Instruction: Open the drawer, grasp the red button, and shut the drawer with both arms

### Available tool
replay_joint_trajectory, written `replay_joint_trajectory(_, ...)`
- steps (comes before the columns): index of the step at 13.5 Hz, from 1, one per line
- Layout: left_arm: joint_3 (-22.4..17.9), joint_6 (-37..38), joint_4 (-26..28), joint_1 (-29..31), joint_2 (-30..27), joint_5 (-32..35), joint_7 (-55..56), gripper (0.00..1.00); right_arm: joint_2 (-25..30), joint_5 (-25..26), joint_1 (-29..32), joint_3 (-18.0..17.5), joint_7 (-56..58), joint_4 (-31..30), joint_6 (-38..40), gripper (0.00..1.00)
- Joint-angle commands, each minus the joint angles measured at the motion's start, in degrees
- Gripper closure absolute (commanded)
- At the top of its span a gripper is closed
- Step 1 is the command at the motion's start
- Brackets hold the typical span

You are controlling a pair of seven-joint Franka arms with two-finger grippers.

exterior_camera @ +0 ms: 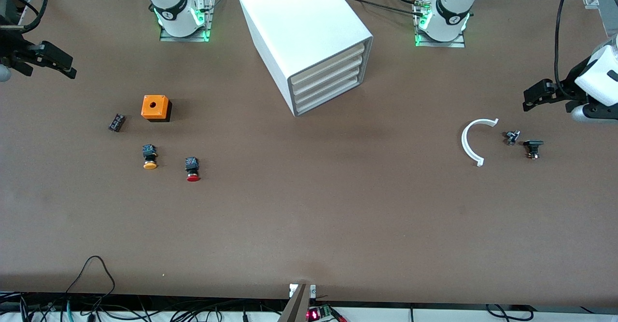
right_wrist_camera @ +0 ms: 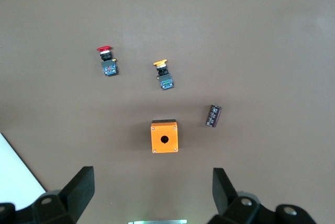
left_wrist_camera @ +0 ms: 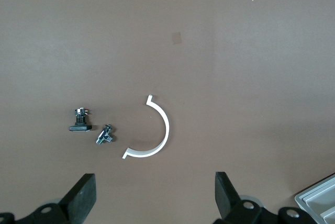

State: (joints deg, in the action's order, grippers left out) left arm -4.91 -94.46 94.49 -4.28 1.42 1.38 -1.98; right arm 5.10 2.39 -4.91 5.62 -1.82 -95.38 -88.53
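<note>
The white cabinet (exterior_camera: 309, 37) stands at the table's middle, near the robot bases, with four stacked drawers (exterior_camera: 328, 78), all pushed in. The red-capped button (exterior_camera: 192, 168) lies on the table toward the right arm's end; it also shows in the right wrist view (right_wrist_camera: 107, 62). My right gripper (exterior_camera: 53, 61) hangs open and empty above the table's right-arm end; its fingers (right_wrist_camera: 78, 187) frame bare table. My left gripper (exterior_camera: 538, 95) hangs open and empty above the left-arm end; its fingers (left_wrist_camera: 81, 198) frame bare table.
A yellow-capped button (exterior_camera: 149, 157), an orange box with a hole (exterior_camera: 155, 107) and a small dark part (exterior_camera: 116, 122) lie near the red button. A white curved piece (exterior_camera: 473, 141) and two small metal parts (exterior_camera: 524, 143) lie at the left arm's end. Cables run along the table's near edge.
</note>
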Motion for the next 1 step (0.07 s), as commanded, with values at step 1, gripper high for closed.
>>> replay_joint_trajectory(1,0.1,1.3,-2.0,0.3,1.0,0.2,-1.4,0.00,0.4,-1.0,-0.2,0.1,-0.4,0.0,0.1,0.00)
